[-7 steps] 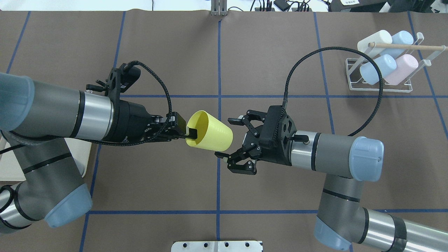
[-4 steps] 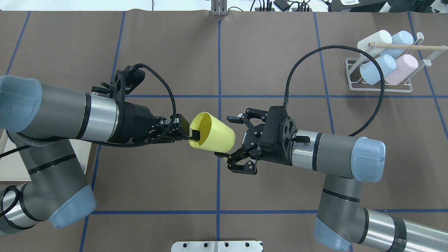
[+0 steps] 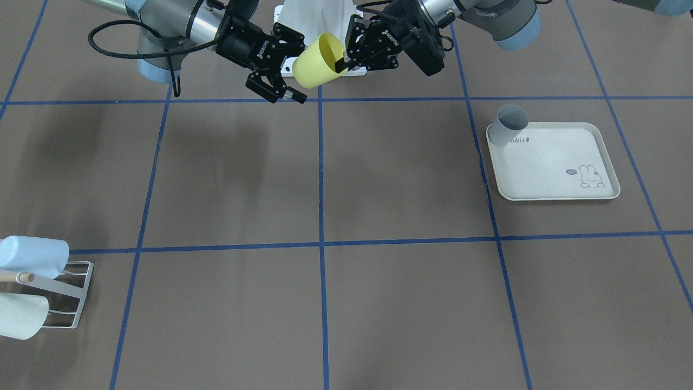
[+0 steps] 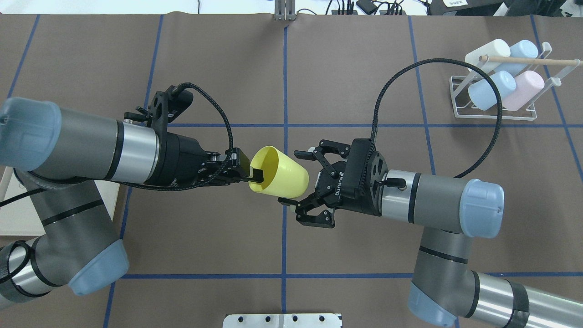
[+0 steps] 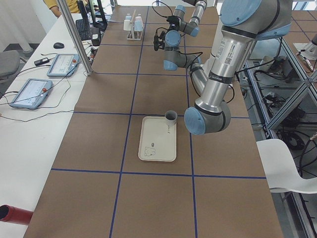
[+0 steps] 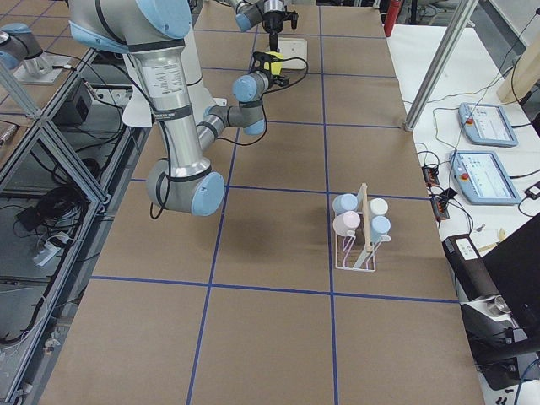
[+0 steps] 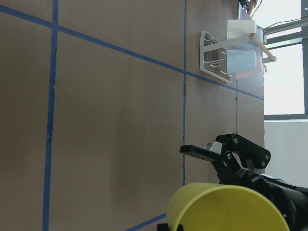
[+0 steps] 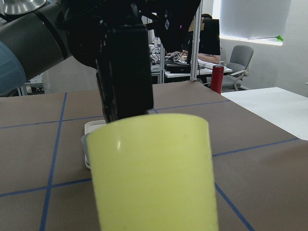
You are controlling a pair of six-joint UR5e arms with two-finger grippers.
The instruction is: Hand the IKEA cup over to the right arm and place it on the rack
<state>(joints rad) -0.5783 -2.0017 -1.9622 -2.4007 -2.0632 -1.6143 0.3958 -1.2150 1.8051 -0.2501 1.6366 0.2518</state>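
Observation:
The yellow IKEA cup hangs on its side above the table's middle. My left gripper is shut on its rim, one finger inside the mouth and one outside. My right gripper is open, and its two fingers reach along either side of the cup's base end without closing on it. The front view shows the cup between the left gripper and the right gripper. The lower middle of the right wrist view is filled by the cup. The white wire rack with a wooden dowel stands at the far right.
The rack holds several pastel cups: one white, two blue and one pink. A cream rabbit-print tray with a grey cup at its corner lies on my left side. A black cable arcs from the right wrist.
My left arm has carried the yellow cup only slightly to the right, and its base still sits between the right gripper's open fingers. The right gripper has barely moved.

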